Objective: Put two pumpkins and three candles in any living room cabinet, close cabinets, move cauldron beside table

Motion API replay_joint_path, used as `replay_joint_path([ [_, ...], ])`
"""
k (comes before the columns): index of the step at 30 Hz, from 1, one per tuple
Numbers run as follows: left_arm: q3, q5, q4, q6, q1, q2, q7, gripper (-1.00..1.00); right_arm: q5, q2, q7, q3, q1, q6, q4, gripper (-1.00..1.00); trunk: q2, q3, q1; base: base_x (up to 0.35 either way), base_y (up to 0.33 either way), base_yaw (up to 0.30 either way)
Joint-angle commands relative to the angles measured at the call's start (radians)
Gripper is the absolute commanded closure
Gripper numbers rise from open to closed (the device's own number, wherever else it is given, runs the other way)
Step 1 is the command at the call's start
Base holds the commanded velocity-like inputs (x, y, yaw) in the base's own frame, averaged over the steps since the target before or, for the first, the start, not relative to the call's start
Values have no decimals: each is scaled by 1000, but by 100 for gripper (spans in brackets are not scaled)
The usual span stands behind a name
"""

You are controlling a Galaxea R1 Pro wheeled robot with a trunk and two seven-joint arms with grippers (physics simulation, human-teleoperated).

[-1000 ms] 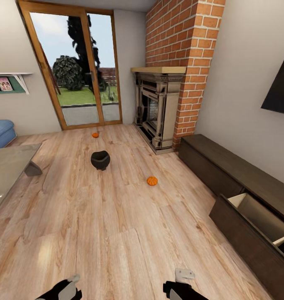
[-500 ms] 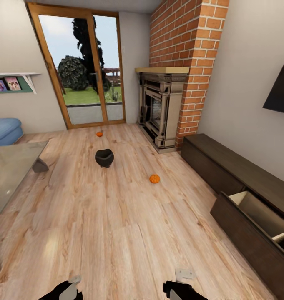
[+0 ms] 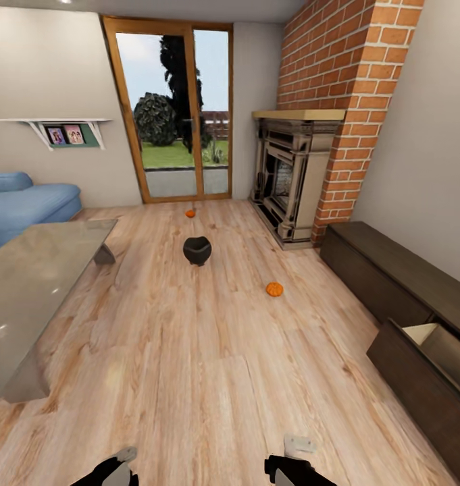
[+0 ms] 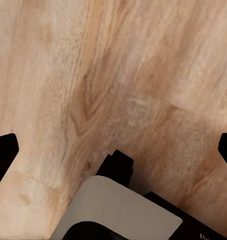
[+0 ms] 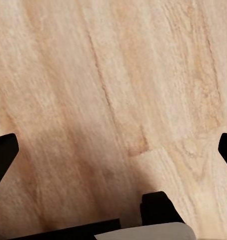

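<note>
Gleaming plank floor [image 3: 189, 378] (brick fireplace [image 3: 290, 175] beyond)

The squat black cauldron [image 3: 197, 250] stood upright on the wooden floor in mid-room, its wide mouth facing up. One small ribbed orange pumpkin [image 3: 274, 289] lay on the floor between it and the long dark brown cabinet [image 3: 392, 283] against the right wall, whose nearest drawer [image 3: 419, 378] stood pulled open, showing pale wood inside. The other pumpkin [image 3: 190, 213] sat beyond the cauldron, near the glass door.
</note>
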Motion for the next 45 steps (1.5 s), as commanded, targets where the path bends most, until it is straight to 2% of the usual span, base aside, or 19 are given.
replay_joint_path([
  [1,0,-1,0,0,0,-1,0,-100,0,0,0,0,0,0,0,-100,0,0,0,-288,0,282],
  [7,0,-2,0,-3,0,-6,0,-100,0,0,0,0,0,-1,0,-100,0,0,0,-132,0,282],
  [45,0,-6,0,-6,8,-8,0,-100,0,0,2,-2,1,-20,0,-100,0,0,0,-1,0,282],
])
